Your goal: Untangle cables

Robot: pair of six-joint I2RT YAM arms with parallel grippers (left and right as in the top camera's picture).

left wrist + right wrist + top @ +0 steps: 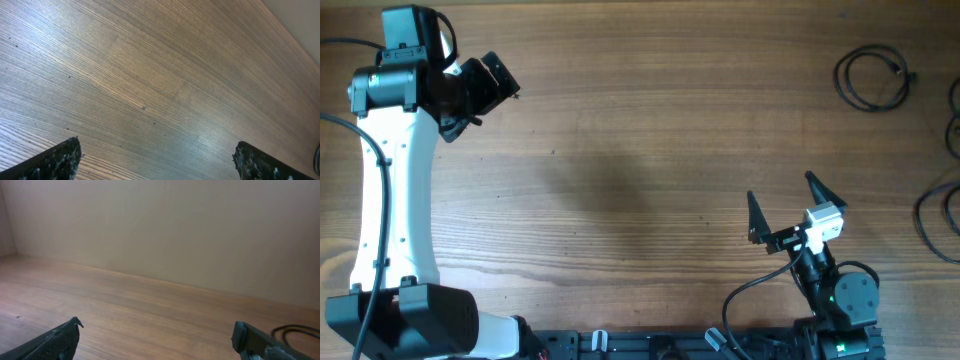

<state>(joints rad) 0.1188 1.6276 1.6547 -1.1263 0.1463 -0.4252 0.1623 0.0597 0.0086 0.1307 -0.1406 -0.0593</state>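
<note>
Both arms hold their pincers spread wide, gripping nothing, over a brown wood-grain table point(640, 150). The left gripper point(157, 146), on its white arm, sits toward the table's far left corner, well apart from the cables. The right gripper point(782, 192) is near the front right. A thin black cable coiled in a loop point(870, 78) lies at the far right corner. More black cable loops point(940, 215) lie along the right edge.

On the worktop point(640, 150), a coiled cable point(872, 80) lies upper right in the overhead frame, with more cable loops point(938, 215) below it at the right edge. The left hand point(492, 92) sits upper left and the right hand point(780, 190) lower right, apart from both.
</note>
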